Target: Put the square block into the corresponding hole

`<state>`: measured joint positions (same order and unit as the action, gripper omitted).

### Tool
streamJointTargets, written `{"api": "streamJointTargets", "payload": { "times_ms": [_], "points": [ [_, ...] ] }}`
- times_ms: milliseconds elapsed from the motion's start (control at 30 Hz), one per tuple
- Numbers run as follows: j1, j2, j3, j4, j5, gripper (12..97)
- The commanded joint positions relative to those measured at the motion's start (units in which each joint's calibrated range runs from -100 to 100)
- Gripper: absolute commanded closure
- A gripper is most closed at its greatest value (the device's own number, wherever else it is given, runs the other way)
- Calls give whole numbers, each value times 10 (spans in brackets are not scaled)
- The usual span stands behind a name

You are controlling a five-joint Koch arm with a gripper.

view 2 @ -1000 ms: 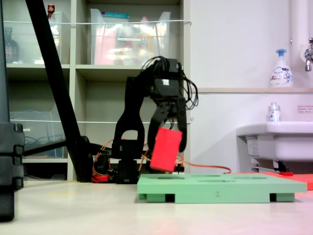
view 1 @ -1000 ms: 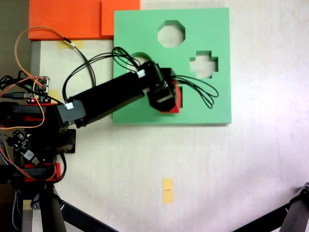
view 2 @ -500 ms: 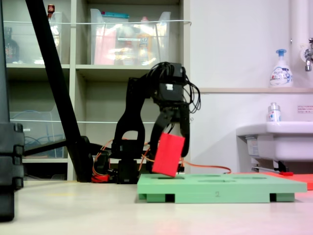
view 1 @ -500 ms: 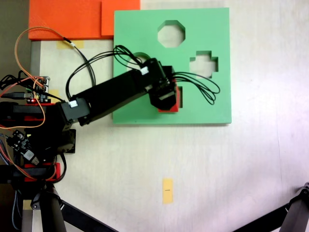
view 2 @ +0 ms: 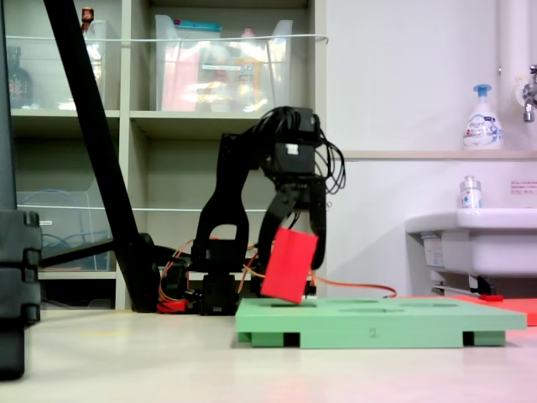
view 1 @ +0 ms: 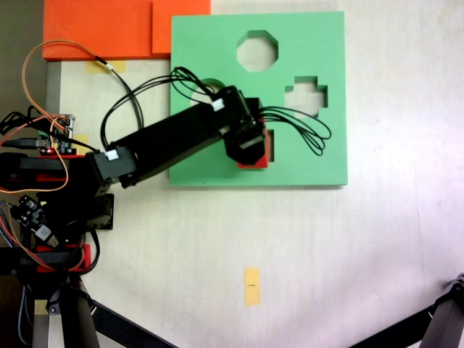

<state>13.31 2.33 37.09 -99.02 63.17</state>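
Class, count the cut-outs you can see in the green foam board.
4: an octagonal cut-out near the top, a cross-shaped cut-out at right, a rounded cut-out partly behind cables, a straight-edged cut-out partly under the red cube. The arm may hide another.

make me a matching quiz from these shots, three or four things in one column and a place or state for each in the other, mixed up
Things:
1. small bright red cube
2. large flat green foam board
3. small yellow tape mark
4. black claw

Places or states:
A. lying flat on the table
B. alone on the table, below the board in the top-down fixed view
C. tilted, held over the board
D. shut on the cube

Pairs: 1-C, 2-A, 3-B, 4-D
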Motion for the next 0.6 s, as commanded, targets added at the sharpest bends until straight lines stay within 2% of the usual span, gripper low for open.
{"api": "streamJointTargets", "payload": {
  "times_ms": [0, 567],
  "points": [
    [3, -1, 27, -10, 5, 842],
    [2, 9, 74, -10, 5, 842]
  ]
}}
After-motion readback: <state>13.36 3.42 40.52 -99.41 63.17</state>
